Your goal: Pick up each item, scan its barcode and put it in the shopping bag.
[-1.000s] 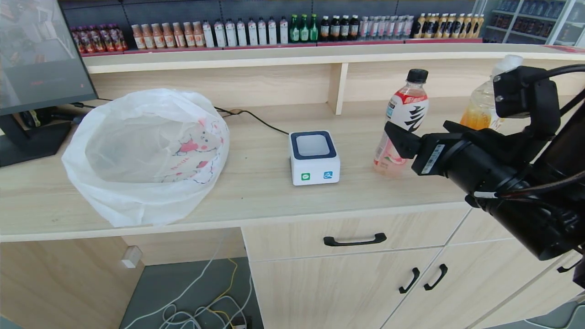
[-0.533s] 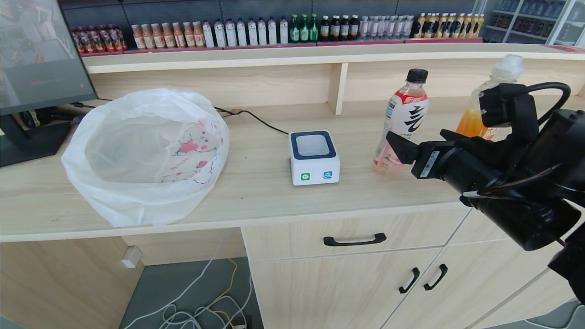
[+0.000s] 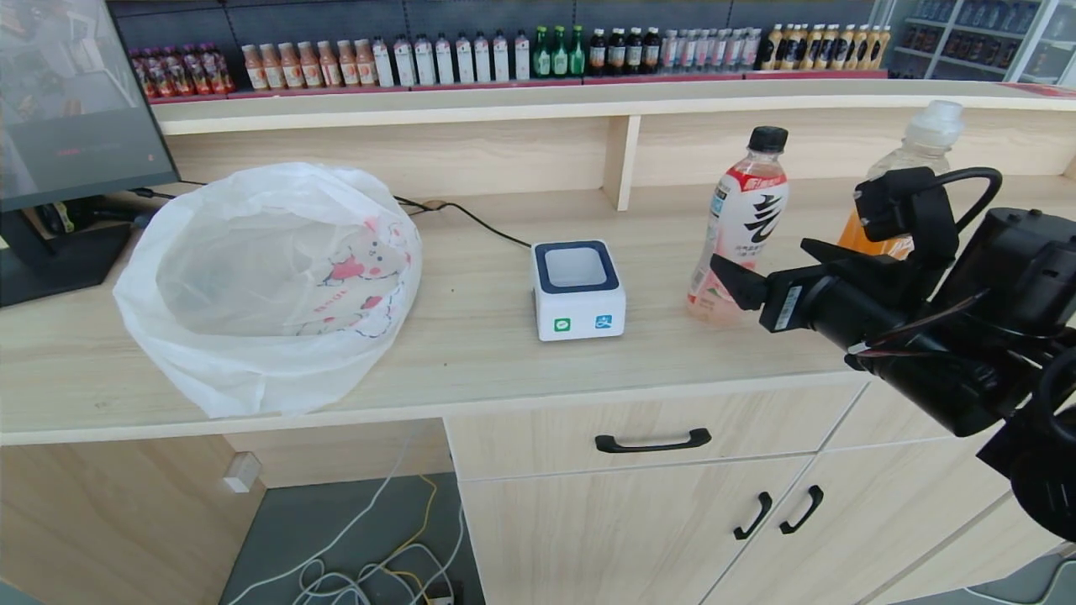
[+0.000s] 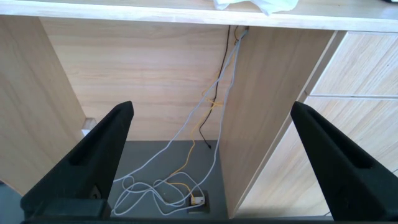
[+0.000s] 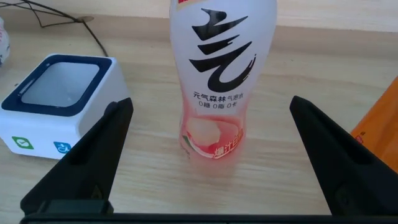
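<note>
The pink bottle (image 3: pixel 744 218) stood upright on the bench (image 3: pixel 471 361), right of the scanner (image 3: pixel 578 290), centred straight ahead of the right arm's jaws, which gaped wide and empty.

head: above counter (image 3: pixel 471 336) | right wrist: close on bottle (image 5: pixel 217 93), shared with head | left wrist: below counter

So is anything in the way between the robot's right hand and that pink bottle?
Nothing visible. The right fingers stand open, with the pink bottle straight ahead, in line with the gap, and just bare counter before it. The scanner sits off to one side, the orange bottle to the other.
</note>
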You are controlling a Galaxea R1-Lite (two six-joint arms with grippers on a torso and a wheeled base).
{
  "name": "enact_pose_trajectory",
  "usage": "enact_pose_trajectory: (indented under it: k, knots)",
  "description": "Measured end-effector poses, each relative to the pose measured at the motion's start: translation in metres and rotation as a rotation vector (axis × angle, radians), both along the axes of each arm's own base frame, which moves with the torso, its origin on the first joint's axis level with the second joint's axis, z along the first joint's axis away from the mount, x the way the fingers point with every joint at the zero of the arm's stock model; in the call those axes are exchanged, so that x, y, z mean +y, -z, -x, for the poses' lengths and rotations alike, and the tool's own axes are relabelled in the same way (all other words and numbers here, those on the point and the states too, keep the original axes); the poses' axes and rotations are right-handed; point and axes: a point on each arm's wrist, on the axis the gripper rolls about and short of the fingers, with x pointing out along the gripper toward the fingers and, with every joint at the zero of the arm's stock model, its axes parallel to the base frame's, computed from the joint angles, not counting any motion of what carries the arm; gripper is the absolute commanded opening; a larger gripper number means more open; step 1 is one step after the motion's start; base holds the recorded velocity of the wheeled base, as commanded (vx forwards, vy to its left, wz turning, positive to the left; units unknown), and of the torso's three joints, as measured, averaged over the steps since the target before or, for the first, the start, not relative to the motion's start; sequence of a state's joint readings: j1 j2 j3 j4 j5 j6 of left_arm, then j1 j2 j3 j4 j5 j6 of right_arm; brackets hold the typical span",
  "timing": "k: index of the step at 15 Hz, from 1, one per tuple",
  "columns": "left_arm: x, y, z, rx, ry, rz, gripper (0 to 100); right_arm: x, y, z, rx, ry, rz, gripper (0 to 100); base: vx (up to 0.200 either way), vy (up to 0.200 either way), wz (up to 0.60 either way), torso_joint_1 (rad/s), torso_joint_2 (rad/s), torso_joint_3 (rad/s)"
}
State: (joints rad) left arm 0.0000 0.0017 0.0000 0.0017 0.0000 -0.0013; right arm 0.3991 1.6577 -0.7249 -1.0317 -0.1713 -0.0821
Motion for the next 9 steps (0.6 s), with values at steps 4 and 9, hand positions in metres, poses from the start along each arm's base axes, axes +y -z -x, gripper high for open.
enact_pose_trajectory:
  k: [4,9]
  knots:
    - [0.000,0.000,0.000,0.000,0.000,0.000,100,0.001,0.005,-0.011,-0.016,0.010,-0.008,100,0.000,0.000,0.00,0.000,0.00,0.000]
    - [0.000,0.000,0.000,0.000,0.000,0.000,100,-0.007,0.008,-0.028,-0.015,0.028,-0.009,100,0.000,0.000,0.00,0.000,0.00,0.000]
